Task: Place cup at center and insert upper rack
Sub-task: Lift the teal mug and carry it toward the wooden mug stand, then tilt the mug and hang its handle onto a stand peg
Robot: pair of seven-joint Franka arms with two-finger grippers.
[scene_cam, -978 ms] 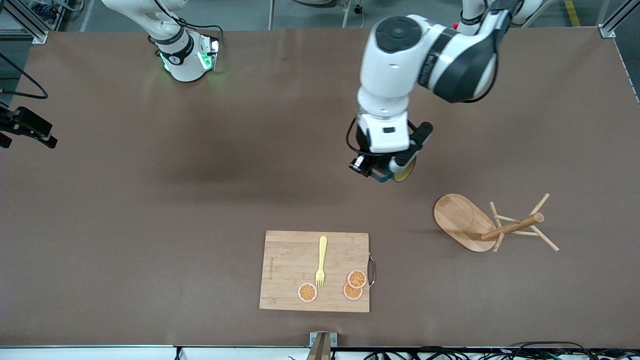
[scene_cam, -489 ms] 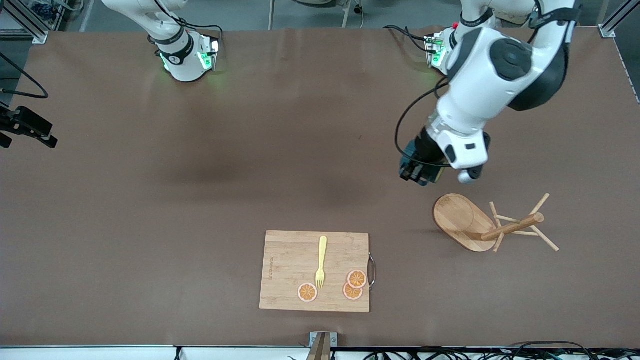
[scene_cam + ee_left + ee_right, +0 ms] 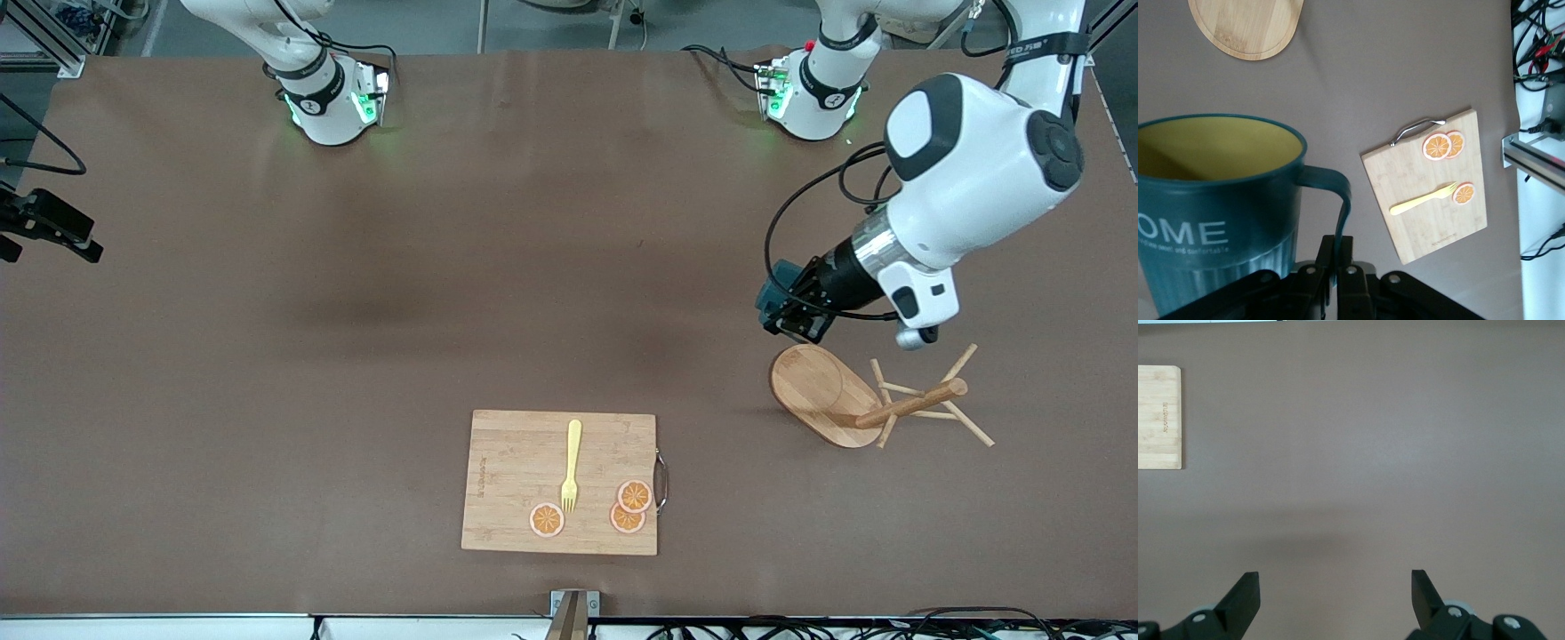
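Your left gripper (image 3: pixel 1338 277) is clamped on the handle of the cup (image 3: pixel 1215 200), carrying it in the air above bare table (image 3: pixel 356 311) toward the left arm's end. Seen from the left wrist, the teal mug sits upright against the fingers, its mustard-yellow inside showing and the handle running down between the closed jaws. From the front camera only a corner of the cup (image 3: pixel 781 283) peeks out past the wrist.

Just below your left gripper (image 3: pixel 796 316) in that front view stands the upper rack (image 3: pixel 853 400), upright on the table: its oval base lies flat closest to the gripper, the post and thin pegs rising on the side toward the left arm's end.

Well apart from the gripper, toward the table's middle and nearer the front camera, you have the cutting board (image 3: pixel 516 480) with a yellow fork (image 3: pixel 570 467) and three orange slices (image 3: pixel 628 507) on it.

Your right gripper (image 3: pixel 1335 593) waits with its jaws wide apart and nothing between them, over bare table.
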